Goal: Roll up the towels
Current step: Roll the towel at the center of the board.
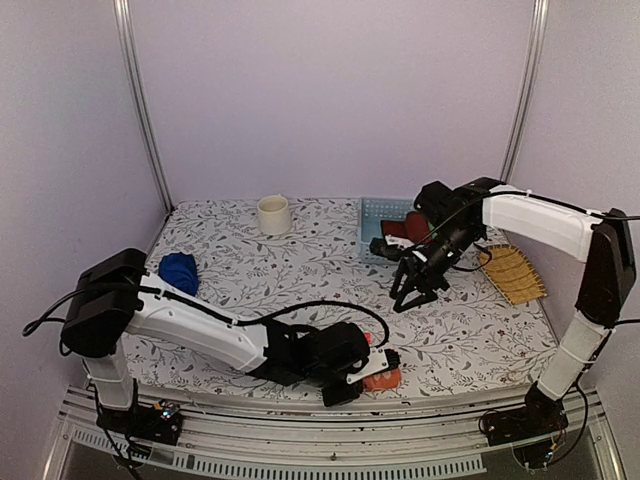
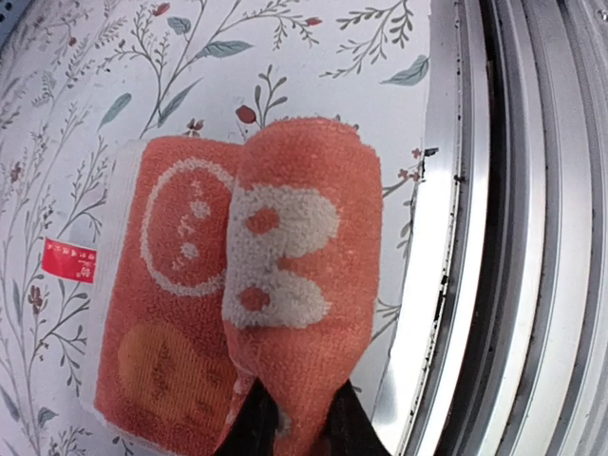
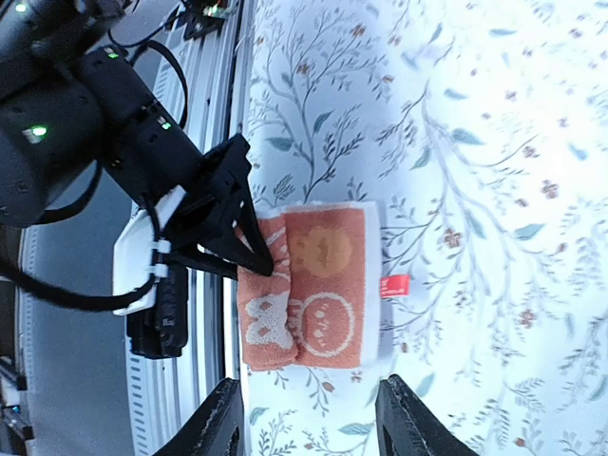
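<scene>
- Tag (image 2: 68, 259), red, at the orange towel's (image 2: 180, 313) edge: white print too small to read.
- Orange towel, white shapes, half rolled at the table's (image 1: 300, 250) near edge; left gripper (image 2: 299, 427) pinches the roll.
- Blue towel (image 1: 180, 272) bunched up at far left.
- Right gripper (image 3: 309, 418) empty, jaws apart.

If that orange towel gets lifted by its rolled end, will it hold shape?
Probably floppy: the orange towel is soft terry, only half rolled, the rest lying flat. Lifted, that flat half would likely hang and unwind. The nubby pile should resist slipping.
</scene>
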